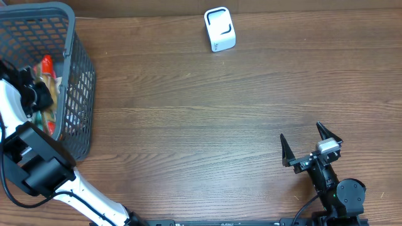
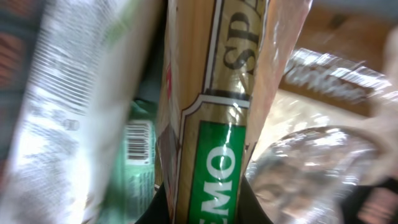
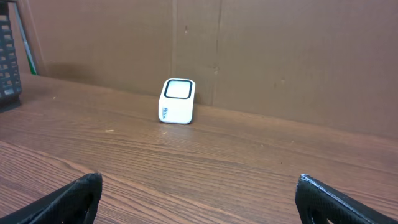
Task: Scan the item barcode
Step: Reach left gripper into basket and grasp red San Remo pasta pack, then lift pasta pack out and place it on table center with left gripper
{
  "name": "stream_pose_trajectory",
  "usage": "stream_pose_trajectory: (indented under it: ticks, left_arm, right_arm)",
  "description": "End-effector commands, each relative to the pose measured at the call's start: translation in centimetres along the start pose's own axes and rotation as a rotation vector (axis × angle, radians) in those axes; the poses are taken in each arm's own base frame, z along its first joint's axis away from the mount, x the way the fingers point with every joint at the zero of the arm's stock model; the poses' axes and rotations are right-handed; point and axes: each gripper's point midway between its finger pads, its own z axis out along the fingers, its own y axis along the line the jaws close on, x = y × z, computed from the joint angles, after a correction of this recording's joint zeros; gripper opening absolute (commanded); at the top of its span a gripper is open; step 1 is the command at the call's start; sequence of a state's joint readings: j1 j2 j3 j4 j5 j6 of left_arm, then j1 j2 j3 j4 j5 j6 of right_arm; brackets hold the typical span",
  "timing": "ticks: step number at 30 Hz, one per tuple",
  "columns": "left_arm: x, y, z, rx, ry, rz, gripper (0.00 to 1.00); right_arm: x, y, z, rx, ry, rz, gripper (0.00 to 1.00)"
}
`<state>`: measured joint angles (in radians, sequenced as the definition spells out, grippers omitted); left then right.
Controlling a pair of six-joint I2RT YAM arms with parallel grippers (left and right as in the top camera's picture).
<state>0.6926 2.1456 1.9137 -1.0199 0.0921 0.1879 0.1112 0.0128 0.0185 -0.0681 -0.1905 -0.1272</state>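
A grey plastic mesh basket sits at the far left corner of a dark wood-grain worktop, seen from above. Several grocery packs are crowded inside it, among them something red standing near the basket's back wall. The left arm, white with black joints, reaches over the basket's near rim and down among the packs. The left wrist camera looks closely inside the basket: a tall orange and gold packet with a green label and large pale letters stands upright in the middle, and the left hand is clenched on its lower end, one dark finger showing on each side of it. Pressed against the packet's left side is a crinkled white and green pouch with a printed barcode facing the camera. On the packet's right side lies a clear, shiny plastic bag, its contents too blurred to tell. A small white cube-shaped scanner with a dark-framed window stands on the worktop well to the right of the basket, near the back edge. The right hand is far from the basket, diagonally across by the near right corner, with its two black fingers spread wide and nothing between them, pointing toward the scanner.
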Motion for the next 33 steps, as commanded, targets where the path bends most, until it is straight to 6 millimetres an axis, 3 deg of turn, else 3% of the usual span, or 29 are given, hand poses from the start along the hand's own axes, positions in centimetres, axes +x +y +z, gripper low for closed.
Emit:
stream_pose_trajectory:
  ticks: [1, 5, 9, 15, 18, 20, 23, 27, 33]
  left_arm:
    - [-6.8, -1.4, -9.7, 0.008, -0.28, -0.034, 0.04]
    - [-8.5, -3.7, -16.5, 0.057, -0.417, -0.003, 0.04]
    - [-8.3, -7.1, -23.4, 0.124, -0.543, 0.038, 0.04]
    - [-4.8, -12.5, -30.8, 0.195, -0.626, 0.131, 0.04]
    - [-2.1, -17.3, -32.6, 0.322, -0.597, 0.187, 0.04]
    - [-0.7, -20.0, -32.5, 0.386, -0.551, 0.227, 0.04]
    - [2.1, -23.8, -30.2, 0.417, -0.422, 0.284, 0.04]
    - [6.5, -27.3, -24.6, 0.409, -0.205, 0.324, 0.04]
    - [13.3, -32.8, -13.3, 0.439, 0.015, 0.363, 0.04]
  right_arm:
    - [0.1, -0.2, 0.0, 0.013, -0.005, 0.005, 1.0]
    - [0.1, -0.2, 0.0, 0.013, -0.005, 0.005, 1.0]
    - [0.1, -0.2, 0.0, 0.013, -0.005, 0.005, 1.0]
    - [0.1, -0.2, 0.0, 0.013, -0.005, 0.005, 1.0]
    - [0.1, -0.2, 0.0, 0.013, -0.005, 0.005, 1.0]
    - [0.1, -0.2, 0.0, 0.013, -0.005, 0.005, 1.0]
    - [0.1, -0.2, 0.0, 0.013, -0.005, 0.005, 1.0]
    - [0.1, -0.2, 0.0, 0.013, -0.005, 0.005, 1.0]
    - [0.1, -0.2, 0.0, 0.013, -0.005, 0.005, 1.0]
